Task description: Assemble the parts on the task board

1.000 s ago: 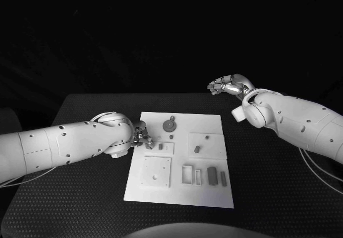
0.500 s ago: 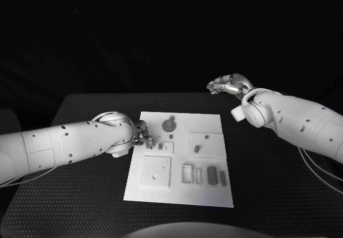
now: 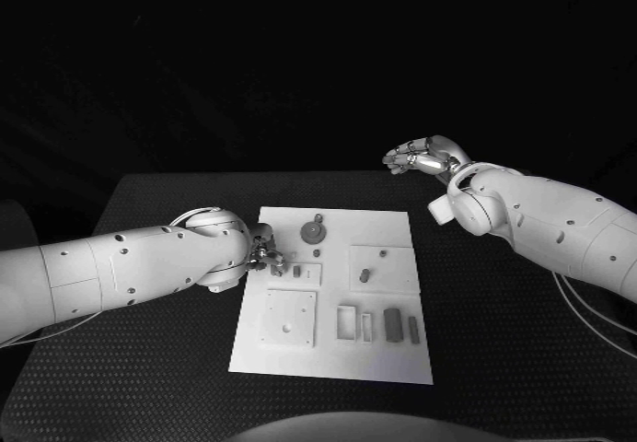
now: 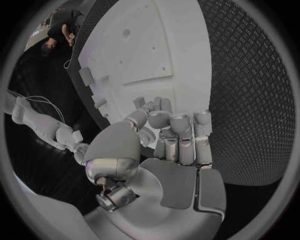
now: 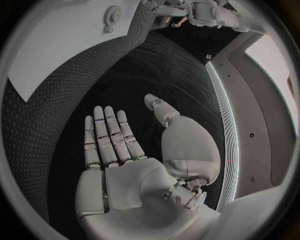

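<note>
The white task board (image 3: 332, 361) lies in the middle of the table, also seen from the wrists (image 4: 144, 45) (image 5: 56, 45). My left hand (image 3: 261, 253) (image 4: 169, 140) hangs over the board's left edge with its fingers curled in. It seems to pinch a small dark part (image 3: 276, 268) against the thumb. A round gear-like part (image 3: 315, 230) (image 5: 112, 12) sits near the far edge, a short peg (image 3: 364, 274) on the middle right, and two dark bars (image 3: 393, 324) near the front. My right hand (image 3: 422, 157) (image 5: 125, 145) is raised beyond the far right corner, fingers apart and holding nothing.
A square white plate (image 3: 291, 319) and a narrow frame (image 3: 348, 324) lie on the front half of the board. The black table (image 3: 159, 368) spreads to either side of the board. My left forearm (image 3: 120, 272) crosses the table's left part.
</note>
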